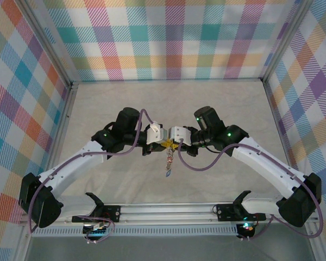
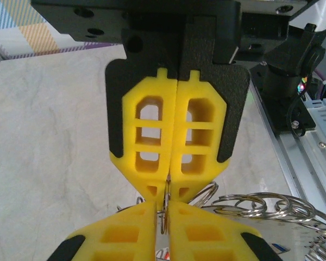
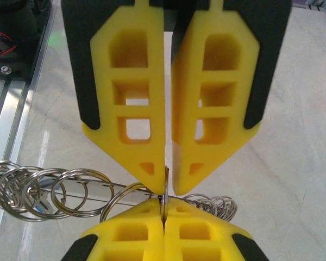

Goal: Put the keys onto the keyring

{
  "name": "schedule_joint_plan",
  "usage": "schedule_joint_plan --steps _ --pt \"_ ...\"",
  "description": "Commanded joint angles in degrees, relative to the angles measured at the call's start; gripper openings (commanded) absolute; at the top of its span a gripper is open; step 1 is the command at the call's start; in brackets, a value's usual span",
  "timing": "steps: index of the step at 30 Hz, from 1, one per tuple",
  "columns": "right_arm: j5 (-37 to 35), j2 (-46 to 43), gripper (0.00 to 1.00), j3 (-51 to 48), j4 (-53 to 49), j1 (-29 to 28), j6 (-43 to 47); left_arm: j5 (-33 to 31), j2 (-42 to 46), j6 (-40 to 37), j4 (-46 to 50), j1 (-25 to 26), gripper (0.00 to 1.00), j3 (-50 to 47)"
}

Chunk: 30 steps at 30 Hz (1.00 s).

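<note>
Over the middle of the desk (image 1: 98, 109), left fingers (image 2: 149, 141) and right fingers (image 3: 130, 103) meet tip to tip. Each pair is pressed all but shut, nipping the thin wire of the keyring (image 3: 164, 190). Small rings (image 3: 38, 190) fan out beside the tips, and the keys (image 1: 169, 162) dangle in a bunch beneath.
</note>
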<state>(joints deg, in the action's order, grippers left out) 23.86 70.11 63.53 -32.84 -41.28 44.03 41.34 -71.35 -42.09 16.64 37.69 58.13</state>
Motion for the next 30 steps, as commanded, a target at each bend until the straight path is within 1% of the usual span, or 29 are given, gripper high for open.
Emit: schedule_joint_plan --steps 1,3,5,6,9,10,12,13,16,19,20,24,30 --pt "3.6 0.3 0.0 2.0 2.9 -0.1 -0.6 0.8 -0.6 -2.3 2.9 -0.2 0.13 1.9" --pt "3.6 0.3 0.0 2.0 2.9 -0.1 -0.7 0.5 -0.7 -2.9 3.5 -0.2 0.12 1.9" --pt "3.4 0.1 0.0 2.0 2.9 -0.1 -0.7 0.6 -1.0 -3.6 4.2 -0.2 0.02 2.2" --pt "3.4 0.1 0.0 1.8 2.9 -0.1 -0.7 0.8 -1.1 -3.9 4.6 -0.2 0.0 2.3" --pt "3.1 -0.2 0.0 1.5 3.0 0.0 -1.0 1.2 -1.2 -4.2 4.6 -0.2 0.0 2.5" --pt "2.9 -0.6 0.05 1.0 3.4 0.0 -1.1 1.5 -1.2 -3.7 4.1 -0.2 0.0 2.5" --pt "1.9 -1.9 0.22 -1.0 5.0 0.1 -1.5 2.8 -1.1 -2.4 2.7 -0.2 0.0 2.4" --pt "1.6 -2.9 0.25 -2.3 6.4 0.3 -1.8 4.5 -1.2 -1.8 2.3 -0.5 0.0 2.4" --pt "2.4 -5.7 0.3 -5.8 9.9 1.8 -3.8 8.3 -1.8 -0.1 1.4 -1.2 0.0 2.8" --pt "2.5 -7.8 0.3 -7.3 10.1 2.6 -4.5 10.1 -1.8 2.1 -0.2 -1.9 0.0 2.4" --pt "2.6 -8.3 0.3 -7.6 9.8 2.8 -4.5 10.4 -1.6 3.0 -3.0 -2.1 0.0 2.0" --pt "3.5 -9.8 0.21 -7.9 8.1 3.3 -4.3 10.9 -1.2 5.6 -6.6 -2.7 0.0 0.8" --pt "4.5 -10.1 0.14 -8.2 8.7 3.2 -5.2 11.2 -1.1 7.7 -8.1 -2.9 0.0 0.3"
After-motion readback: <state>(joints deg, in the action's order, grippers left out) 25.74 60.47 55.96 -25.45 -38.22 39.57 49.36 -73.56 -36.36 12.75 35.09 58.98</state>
